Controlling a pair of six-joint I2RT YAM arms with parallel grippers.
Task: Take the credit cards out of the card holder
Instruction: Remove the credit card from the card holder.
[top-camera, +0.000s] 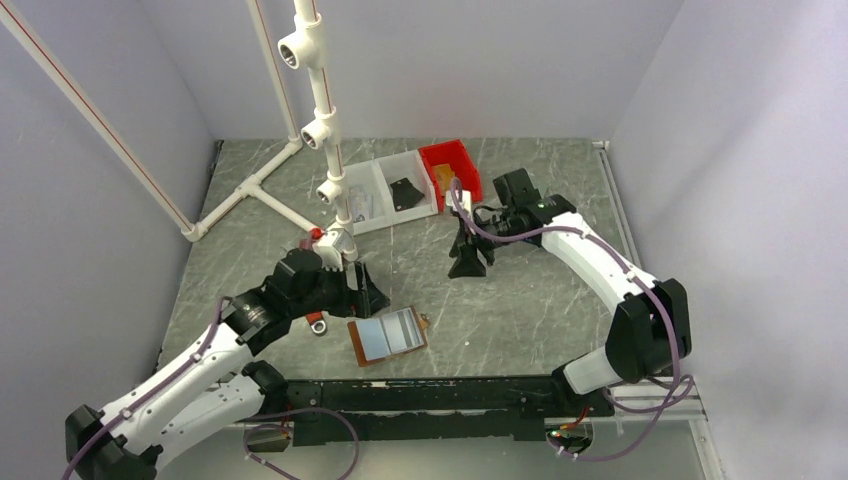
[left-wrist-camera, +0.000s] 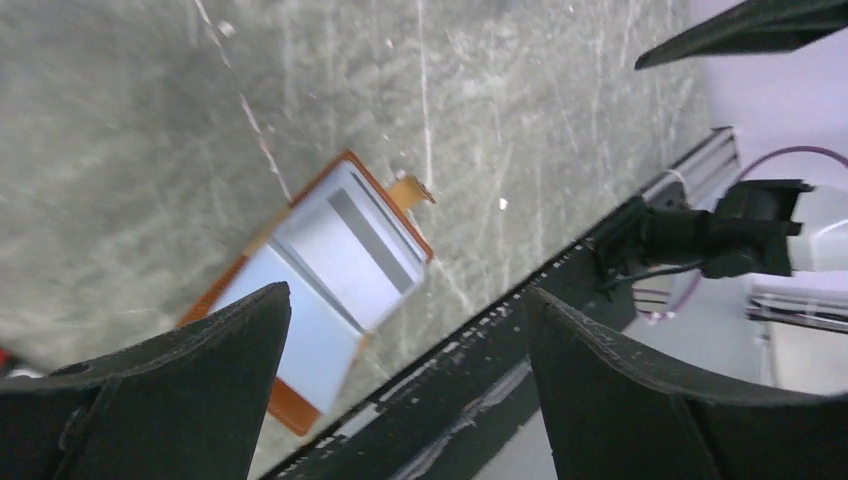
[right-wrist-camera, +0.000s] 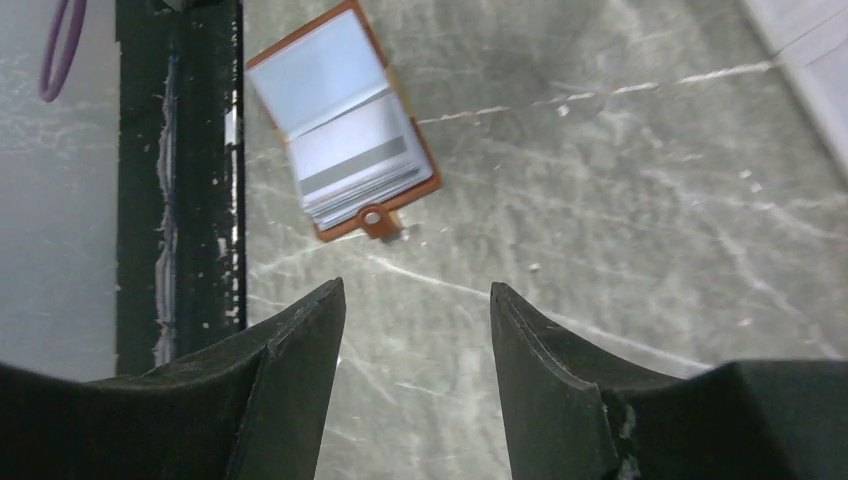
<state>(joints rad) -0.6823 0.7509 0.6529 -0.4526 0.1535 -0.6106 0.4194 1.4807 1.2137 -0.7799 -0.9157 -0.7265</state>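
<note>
Overall, the grey marbled stone-look tabletop (top-camera: 520, 320) fills the space between pale walls. A white plastic pipe frame (top-camera: 322, 110) stands at its back left. A long black rail (top-camera: 440, 395) runs along the near edge between the two arm bases.

At the back stand two clear rectangular plastic bins (top-camera: 385, 190), and a red plastic bin (top-camera: 450, 160) touches them on the right.

The left gripper (top-camera: 365, 290) hangs well above the table, just left of the card holder. In the wrist view (left-wrist-camera: 408, 300) its black fingers are spread wide with nothing between them. The right gripper (top-camera: 468, 262) points at a slant near the middle of the table, well apart from the holder. Its fingers (right-wrist-camera: 417, 290) also stand apart around bare table.

The brown leather folding card holder (top-camera: 387, 336) lies open and flat near the front edge, beside the black rail, with its light blue inner pages facing up (right-wrist-camera: 340, 120). A small tan tab with a snap sticks out from one side (left-wrist-camera: 330, 270).

A pale grey card with a dark grey stripe (right-wrist-camera: 360, 155) sits in one page, on a stack of sleeves. It is still inside the holder (left-wrist-camera: 375, 235).
</note>
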